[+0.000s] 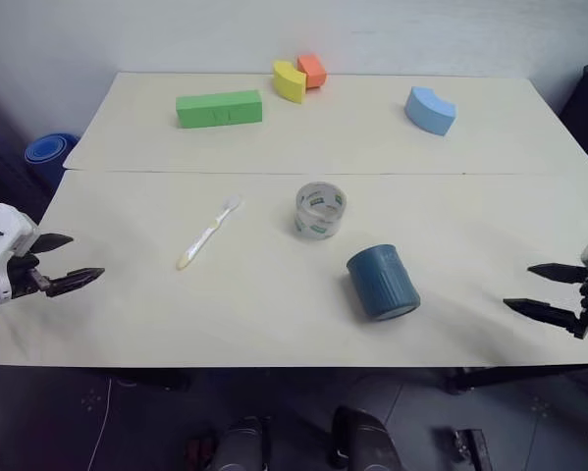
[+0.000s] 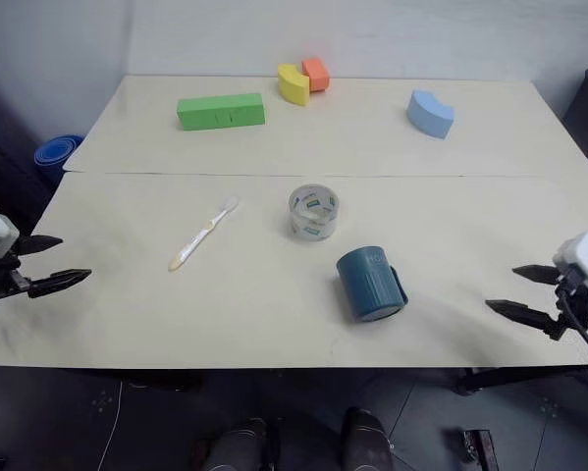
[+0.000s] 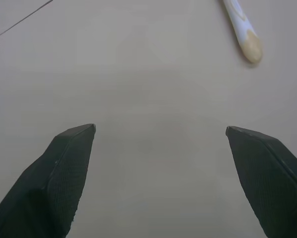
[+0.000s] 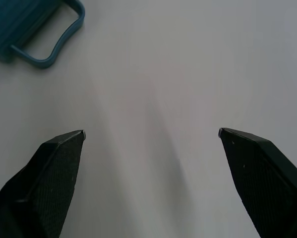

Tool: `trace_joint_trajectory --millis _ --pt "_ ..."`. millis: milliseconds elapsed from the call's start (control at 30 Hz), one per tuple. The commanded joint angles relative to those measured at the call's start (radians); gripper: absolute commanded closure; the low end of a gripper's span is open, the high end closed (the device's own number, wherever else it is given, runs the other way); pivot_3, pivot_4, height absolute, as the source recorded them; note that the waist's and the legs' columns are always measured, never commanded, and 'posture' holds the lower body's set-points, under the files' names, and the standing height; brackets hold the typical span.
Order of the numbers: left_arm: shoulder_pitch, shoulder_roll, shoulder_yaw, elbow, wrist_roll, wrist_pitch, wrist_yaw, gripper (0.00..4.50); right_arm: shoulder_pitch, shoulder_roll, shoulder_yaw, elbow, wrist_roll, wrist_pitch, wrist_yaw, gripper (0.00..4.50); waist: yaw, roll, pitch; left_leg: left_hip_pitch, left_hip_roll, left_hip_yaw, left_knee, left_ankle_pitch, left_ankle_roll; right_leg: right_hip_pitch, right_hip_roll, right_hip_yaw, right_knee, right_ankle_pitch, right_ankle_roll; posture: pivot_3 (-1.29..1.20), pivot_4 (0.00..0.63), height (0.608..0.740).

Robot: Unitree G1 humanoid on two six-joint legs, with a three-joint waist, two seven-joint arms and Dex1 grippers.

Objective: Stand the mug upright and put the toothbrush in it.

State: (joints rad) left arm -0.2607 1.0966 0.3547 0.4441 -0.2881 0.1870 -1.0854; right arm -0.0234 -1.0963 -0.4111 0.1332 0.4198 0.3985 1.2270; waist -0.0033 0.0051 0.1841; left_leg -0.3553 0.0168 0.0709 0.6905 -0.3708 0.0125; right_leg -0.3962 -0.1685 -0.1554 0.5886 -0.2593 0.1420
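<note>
nothing started yet: ribbed teal mug [image 2: 371,284] lies on its side near the table's [image 2: 274,314] front edge, slim pale toothbrush [image 2: 203,234] flat to its left. left gripper [image 1: 63,260] and right gripper [image 2: 524,292] both spread wide, empty, well apart from both. next: right reaches the mug to upright it

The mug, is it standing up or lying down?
Not standing right. The mug is tipped over on the table, with no opening facing up.

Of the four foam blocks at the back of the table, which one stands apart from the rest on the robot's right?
The light blue curved block. The green bar, yellow block and orange block sit left of it; yellow and orange touch.
</note>
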Motion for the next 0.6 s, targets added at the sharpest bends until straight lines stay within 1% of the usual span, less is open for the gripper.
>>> trace_joint_trajectory --millis 33,333,600 --pt "0.01 0.003 0.024 -0.014 -0.001 -0.032 0.005 0.03 -0.026 -0.004 0.003 0.009 -0.01 -0.027 -0.003 0.0 0.0 0.0 0.0 0.0 0.0 0.0 0.0 0.0 0.0 0.0 0.0 0.0 0.0 0.0 0.0 0.0 0.15 0.74" --pt "-0.004 -0.027 0.014 -0.033 -0.001 -0.023 0.043 0.03 -0.071 -0.001 0.025 0.05 -0.037 -0.055 -0.016 0.0 0.0 0.001 0.0 0.0 0.0 0.0 0.0 0.0 0.0 0.0 0.0 0.0 0.001 0.0 0.0 0.0 0.15 0.74" --pt "-0.007 -0.036 0.023 -0.044 -0.013 -0.005 0.064 0.03 -0.062 0.002 0.035 0.033 -0.027 -0.025 -0.03 0.0 0.0 0.001 0.0 0.0 0.0 0.0 0.0 0.0 0.0 0.0 0.0 0.0 0.001 0.0 0.0 0.0 0.15 0.74"
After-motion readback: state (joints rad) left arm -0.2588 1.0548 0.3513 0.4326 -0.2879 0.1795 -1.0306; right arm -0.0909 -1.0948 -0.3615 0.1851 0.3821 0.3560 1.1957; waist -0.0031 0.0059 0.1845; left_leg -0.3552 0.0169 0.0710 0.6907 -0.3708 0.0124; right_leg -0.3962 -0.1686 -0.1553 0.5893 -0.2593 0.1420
